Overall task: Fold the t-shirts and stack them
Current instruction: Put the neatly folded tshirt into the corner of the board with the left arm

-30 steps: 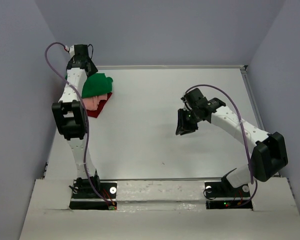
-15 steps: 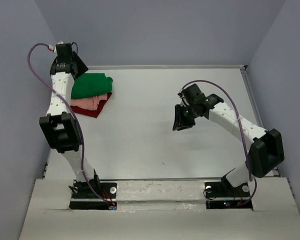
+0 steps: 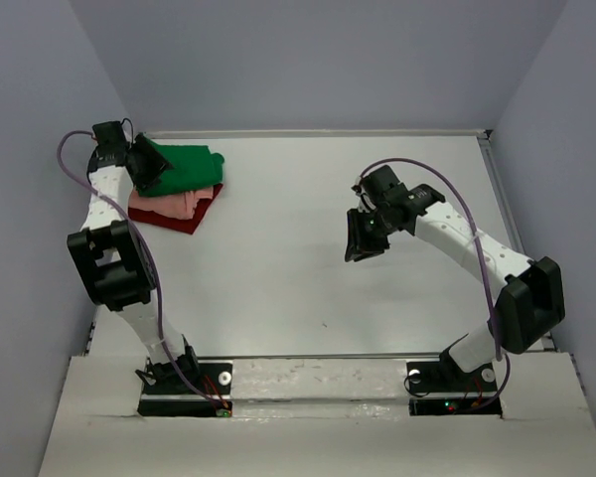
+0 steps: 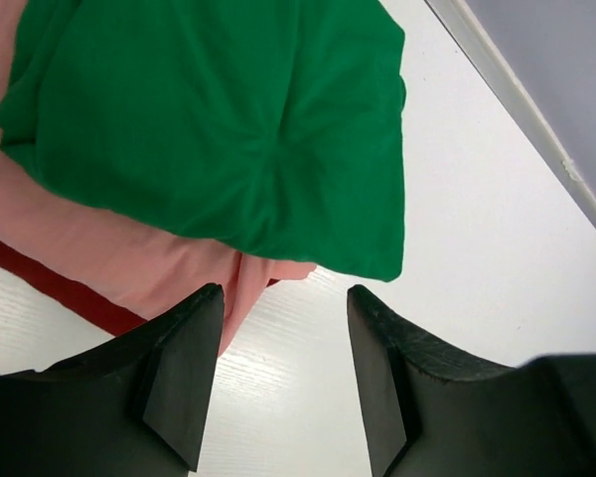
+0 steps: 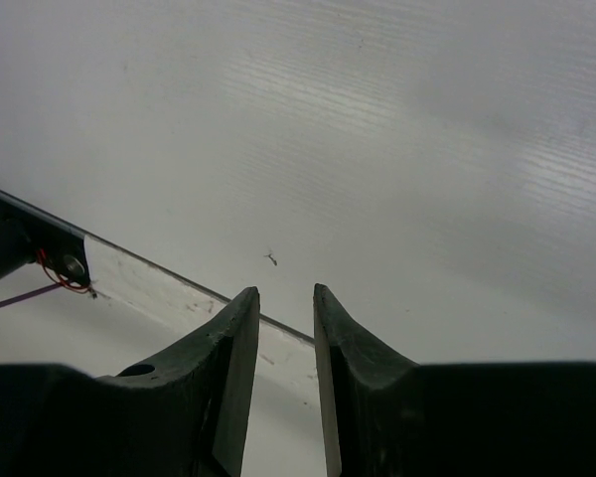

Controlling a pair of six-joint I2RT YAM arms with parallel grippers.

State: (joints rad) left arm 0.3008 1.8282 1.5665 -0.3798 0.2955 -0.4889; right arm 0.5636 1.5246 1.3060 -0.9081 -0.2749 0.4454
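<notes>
A folded stack lies at the table's far left: a green t-shirt [image 3: 191,169] on top, a pink t-shirt [image 3: 167,205] under it, a dark red t-shirt [image 3: 191,221] at the bottom. My left gripper [image 3: 147,165] hovers over the stack's left edge, open and empty. In the left wrist view the green shirt [image 4: 219,119], the pink one [image 4: 99,248] and the red one [image 4: 70,300] lie beyond the left gripper [image 4: 283,388]. My right gripper [image 3: 362,238] hangs over bare table at the middle right. Its jaws stand a narrow gap apart and hold nothing [image 5: 283,378].
The white table [image 3: 298,278] has a raised rail along its back [image 3: 338,131] and right side. Grey walls stand close on the left, back and right. A small dark speck [image 3: 325,322] lies near the front edge and also shows in the right wrist view [image 5: 271,258].
My left arm has moved toward the front from behind the stack to its left edge. The green shirt still lies on top. My right gripper has barely moved.
</notes>
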